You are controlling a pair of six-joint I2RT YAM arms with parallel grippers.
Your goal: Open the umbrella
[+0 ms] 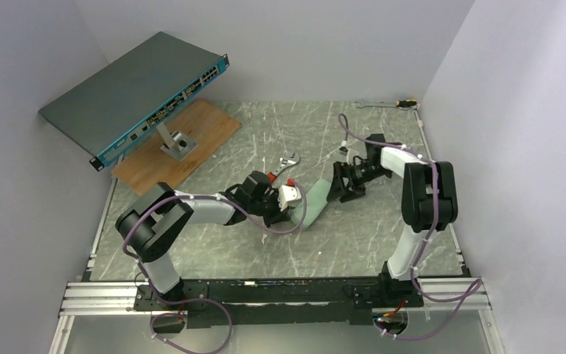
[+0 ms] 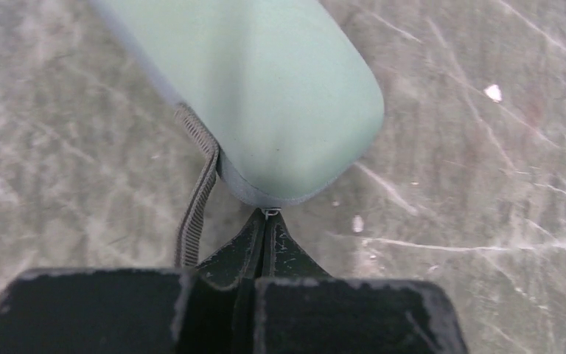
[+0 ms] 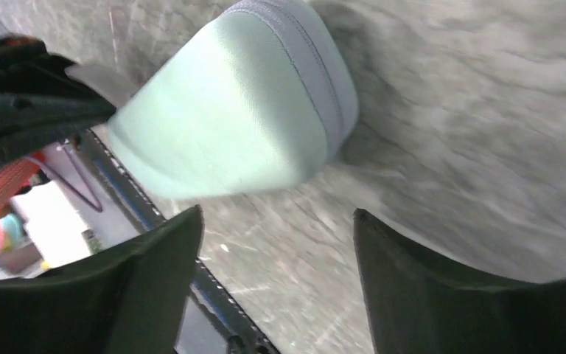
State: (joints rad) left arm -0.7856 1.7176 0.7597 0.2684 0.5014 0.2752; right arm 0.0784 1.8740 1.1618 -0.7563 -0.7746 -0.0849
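Observation:
No cream-tan umbrella shows in any view. A pale mint-green oblong case [image 1: 317, 199] lies on the table between my two grippers. My left gripper [image 1: 289, 209] is at its near-left end. In the left wrist view its jaws are pressed together at the case's rounded end [image 2: 265, 96], pinching a tiny metal zipper pull [image 2: 268, 214]. A grey webbing strap [image 2: 195, 214] hangs from the case beside them. My right gripper [image 1: 341, 188] is open and empty at the case's far-right end. In the right wrist view [image 3: 276, 221] the case [image 3: 228, 118] lies just beyond its fingertips.
An adjustable wrench [image 1: 288, 164] lies just behind the case. A network switch [image 1: 136, 92] on a metal stand sits over a wooden board [image 1: 191, 144] at the back left. A screwdriver [image 1: 392, 105] lies at the back right wall.

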